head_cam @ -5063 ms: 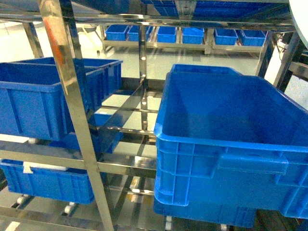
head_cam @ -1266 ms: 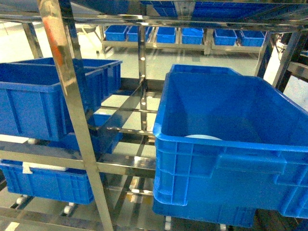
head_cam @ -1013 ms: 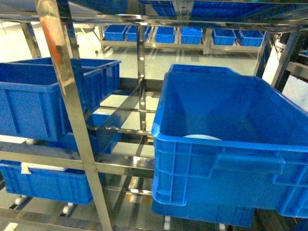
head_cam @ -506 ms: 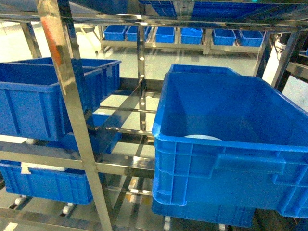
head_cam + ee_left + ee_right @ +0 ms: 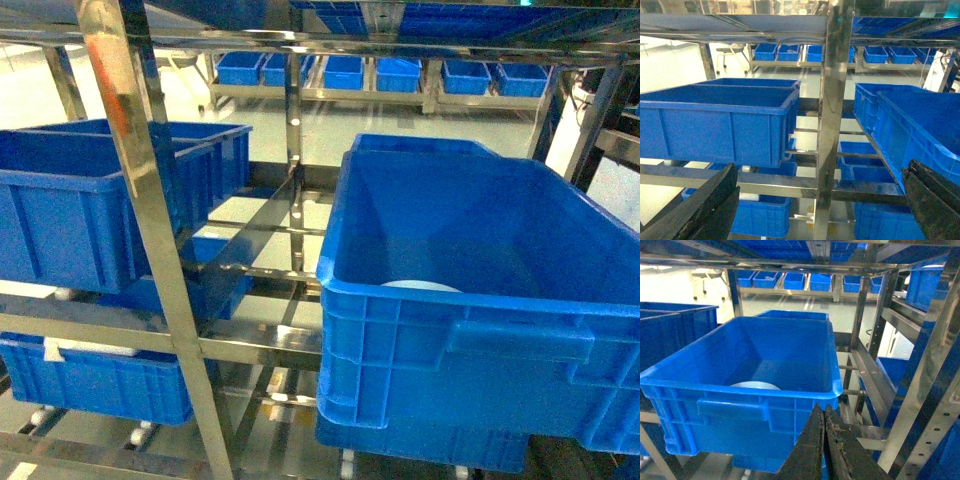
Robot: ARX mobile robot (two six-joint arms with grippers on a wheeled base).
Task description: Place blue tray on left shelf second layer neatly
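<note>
While my right pincer (image 5: 823, 440) hangs clenched, its two dark fingers pressed flat together with nothing between them, my left pincer (image 5: 820, 200) is spread wide and bare, one finger at each lower corner of its view. Both hang clear of the big crate (image 5: 480, 300), the right one just in front of its near wall. Inside that crate, against the near wall, lies a pale round-edged thing, seemingly the tray (image 5: 756, 385). The steel rack (image 5: 150, 240) stands left of the crate
</note>
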